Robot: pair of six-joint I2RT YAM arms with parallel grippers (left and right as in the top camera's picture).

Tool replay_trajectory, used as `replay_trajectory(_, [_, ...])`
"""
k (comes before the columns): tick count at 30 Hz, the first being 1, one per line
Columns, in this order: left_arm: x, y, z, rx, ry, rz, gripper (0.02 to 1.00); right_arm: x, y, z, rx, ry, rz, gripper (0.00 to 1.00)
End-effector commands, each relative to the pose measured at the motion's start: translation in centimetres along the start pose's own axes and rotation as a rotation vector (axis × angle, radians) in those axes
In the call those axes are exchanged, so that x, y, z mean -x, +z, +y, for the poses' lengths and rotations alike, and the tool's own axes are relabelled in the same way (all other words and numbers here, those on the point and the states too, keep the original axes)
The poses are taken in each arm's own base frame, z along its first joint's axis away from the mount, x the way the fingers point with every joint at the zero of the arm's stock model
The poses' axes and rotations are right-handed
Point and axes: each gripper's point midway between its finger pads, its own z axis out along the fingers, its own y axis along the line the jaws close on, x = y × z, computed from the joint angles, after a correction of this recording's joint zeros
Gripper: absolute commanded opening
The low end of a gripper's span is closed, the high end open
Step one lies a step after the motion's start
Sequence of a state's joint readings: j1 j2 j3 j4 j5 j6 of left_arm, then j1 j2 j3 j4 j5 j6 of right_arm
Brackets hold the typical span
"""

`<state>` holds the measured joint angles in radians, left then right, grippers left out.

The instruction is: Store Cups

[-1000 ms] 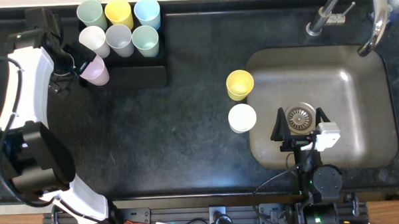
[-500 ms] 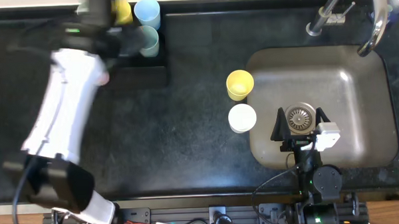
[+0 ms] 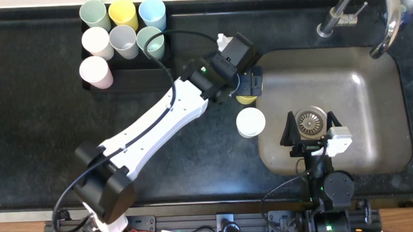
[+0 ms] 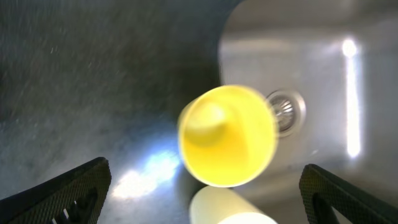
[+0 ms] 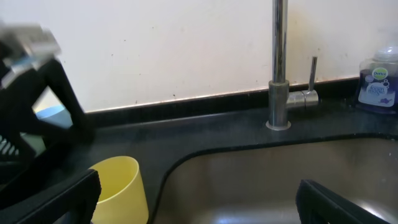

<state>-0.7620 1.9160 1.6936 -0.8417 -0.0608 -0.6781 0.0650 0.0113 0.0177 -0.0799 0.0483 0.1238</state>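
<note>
You have the left gripper [image 4: 202, 177] hanging released, fingers wide apart, over the upright yellow cup [image 4: 227, 137], which stands on the dark counter [image 3: 194, 164] just beside the sink [image 3: 370, 76] and near the white cup [image 3: 250, 122], while the right gripper [image 3: 309, 125] hangs open and empty above the drain [image 3: 311, 120].

Left gripper [image 4: 205, 169] over the yellow cup [image 4: 227, 137]: jaws spread wider than the cup, with room on either flank. The white cup [image 3: 251, 122] stands just beside it and narrows one approach; the sink [image 3: 356, 76] edge runs close on another. A broad stretch of surface [image 3: 208, 171], crossed by the left arm, separates both cups from the rack [image 3: 143, 78].
</note>
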Motion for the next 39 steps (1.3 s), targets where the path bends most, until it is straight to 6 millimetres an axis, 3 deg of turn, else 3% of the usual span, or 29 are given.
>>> replay_trajectory(1, [-0.6, 1.5, 1.1, 0.040, -0.020, 0.050, 0.998, -0.3, 0.0, -0.1, 0.000, 0.003, 0.000, 0.998])
replay_trajectory(10, [-2.1, 4.3, 1.6, 0.061, -0.047, 0.120, 0.998, -0.3, 0.0, -0.1, 0.000, 0.004, 0.000, 0.998])
replay_trajectory(19, [-2.1, 5.0, 1.6, 0.066, -0.068, 0.116, 0.998, -0.3, 0.0, -0.1, 0.000, 0.004, 0.000, 0.998])
replay_trajectory(20, [-2.1, 5.2, 1.7, 0.068, -0.069, 0.117, 0.945, -0.3, 0.0, -0.1, 0.000, 0.004, 0.000, 0.996])
replay_trajectory(22, [-2.1, 5.4, 1.8, 0.079, -0.077, 0.113, 0.649, -0.3, 0.0, -0.1, 0.000, 0.004, 0.000, 0.996])
replay_trajectory(24, [-2.0, 5.5, 2.0, 0.087, -0.098, 0.108, 0.121, -0.3, 0.0, -0.1, 0.000, 0.004, 0.000, 0.998])
replay_trajectory(31, [0.3, 4.5, 2.0, 0.078, -0.118, 0.049, 0.036, -0.3, 0.0, -0.1, 0.000, 0.003, 0.000, 0.998])
replay_trajectory(35, [3.4, 1.4, 3.2, 0.088, -0.156, -0.036, 0.036, -0.3, 0.0, -0.1, 0.000, 0.003, 0.000, 0.998])
replay_trajectory(39, [5.9, -2.6, 7.0, 0.103, -0.273, -0.081, 0.036, -0.3, 0.0, -0.1, 0.000, 0.003, 0.000, 0.996])
